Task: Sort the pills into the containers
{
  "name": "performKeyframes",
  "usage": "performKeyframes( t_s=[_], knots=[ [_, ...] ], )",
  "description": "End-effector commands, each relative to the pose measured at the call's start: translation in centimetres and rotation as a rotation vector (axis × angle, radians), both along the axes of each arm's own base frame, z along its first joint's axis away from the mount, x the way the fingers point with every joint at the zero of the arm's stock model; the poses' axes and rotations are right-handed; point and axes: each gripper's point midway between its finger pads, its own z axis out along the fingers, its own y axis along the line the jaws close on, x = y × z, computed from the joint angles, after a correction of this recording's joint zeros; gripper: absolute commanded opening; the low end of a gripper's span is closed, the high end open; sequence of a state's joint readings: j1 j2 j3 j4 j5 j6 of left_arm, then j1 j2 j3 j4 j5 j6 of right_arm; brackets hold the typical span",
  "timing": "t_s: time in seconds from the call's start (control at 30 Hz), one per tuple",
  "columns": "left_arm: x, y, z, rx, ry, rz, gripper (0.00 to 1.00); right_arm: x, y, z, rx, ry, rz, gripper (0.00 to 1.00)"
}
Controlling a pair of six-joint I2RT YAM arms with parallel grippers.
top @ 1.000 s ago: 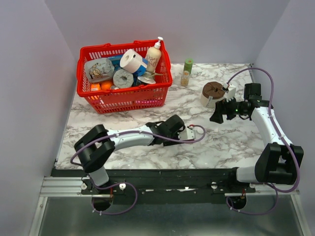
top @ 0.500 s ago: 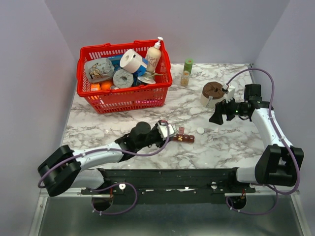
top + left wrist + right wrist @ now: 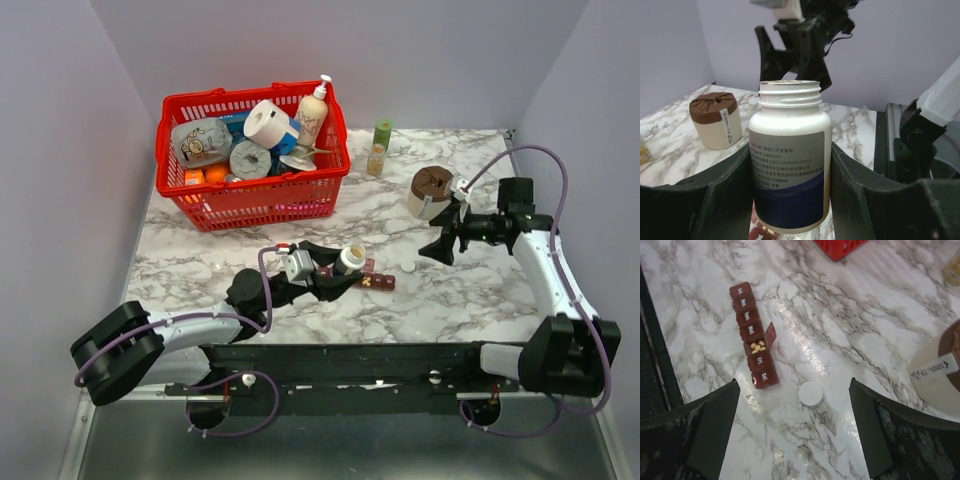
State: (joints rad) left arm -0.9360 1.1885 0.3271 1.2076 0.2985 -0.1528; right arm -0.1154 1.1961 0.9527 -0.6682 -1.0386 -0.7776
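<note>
My left gripper (image 3: 343, 270) (image 3: 790, 205) is shut on a white pill bottle (image 3: 350, 258) (image 3: 790, 150) with a grey and blue label. The bottle stands upright with no cap on it. Just right of it lies the containers strip (image 3: 377, 281) (image 3: 754, 342), dark red-brown with day labels. One lid stands up over small yellow pills (image 3: 758, 346); the other compartments are shut. The bottle's white cap (image 3: 407, 266) (image 3: 811, 393) lies on the marble beside the strip's end. My right gripper (image 3: 445, 240) (image 3: 793, 385) hangs open and empty above the cap.
A cream tub with a brown top (image 3: 430, 191) (image 3: 715, 120) (image 3: 940, 372) stands behind the right gripper. A green-capped bottle (image 3: 381, 147) stands at the back. The red basket (image 3: 250, 195) full of groceries fills the back left.
The left arm has risen and turned its wrist, bringing the pill bottle upright beside the strip. The right gripper has shifted slightly and stays open.
</note>
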Motion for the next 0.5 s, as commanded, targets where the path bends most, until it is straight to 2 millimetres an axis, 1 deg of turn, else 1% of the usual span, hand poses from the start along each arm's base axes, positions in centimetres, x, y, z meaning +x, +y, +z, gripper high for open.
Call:
performKeyframes(
  t_s=[0.0,0.03,0.07,0.1,0.13,0.17,0.2,0.23,0.3,0.37,0.4,0.43,0.47],
  knots=[
    [-2.6,1.1,7.0,-0.19,-0.194,-0.083,0.0,-2.3,1.8,-1.2,0.016,-0.07,0.282,1.0],
    [-2.8,1.1,6.6,-0.171,-0.195,-0.089,0.0,-2.4,1.3,-2.5,-0.034,-0.063,0.297,1.0],
    [-2.8,1.1,6.1,-0.151,-0.192,-0.091,0.0,-2.1,0.9,-3.2,-0.094,-0.139,0.336,1.0],
    [-2.7,1.1,5.1,-0.105,-0.18,-0.087,0.0,-2.4,0.7,-4.6,-0.137,-0.15,0.36,1.0],
    [-2.7,1.2,4.6,-0.078,-0.177,-0.083,0.0,-2.1,-0.1,-5.9,-0.22,-0.187,0.38,1.0],
    [-2.7,1.2,4.1,-0.052,-0.174,-0.08,0.0,-1.8,-0.4,-6.7,-0.271,-0.229,0.411,1.0],
    [-2.8,1.5,3.2,-0.015,-0.159,-0.075,0.0,-2.0,-0.2,-7.8,-0.305,-0.226,0.439,1.0],
    [-2.7,1.7,2.8,0.005,-0.169,-0.062,0.0,-1.2,-0.9,-8.5,-0.377,-0.244,0.439,1.0],
    [-2.6,2.2,1.7,0.044,-0.159,-0.041,0.0,-0.7,-0.7,-9.8,-0.426,-0.24,0.464,1.0],
    [-2.5,2.5,0.9,0.073,-0.146,-0.025,0.0,0.2,-0.4,-11.1,-0.487,-0.249,0.478,1.0],
    [-2.4,2.8,0.2,0.1,-0.151,-0.013,0.0,0.3,0.2,-11.5,-0.504,-0.255,0.502,1.0],
    [-2.4,2.9,0.0,0.107,-0.148,-0.007,0.0,1.0,0.3,-11.7,-0.531,-0.271,0.503,1.0],
    [-2.5,3.1,-0.2,0.113,-0.148,-0.006,0.0,1.2,0.5,-11.9,-0.538,-0.263,0.503,1.0]
  ],
)
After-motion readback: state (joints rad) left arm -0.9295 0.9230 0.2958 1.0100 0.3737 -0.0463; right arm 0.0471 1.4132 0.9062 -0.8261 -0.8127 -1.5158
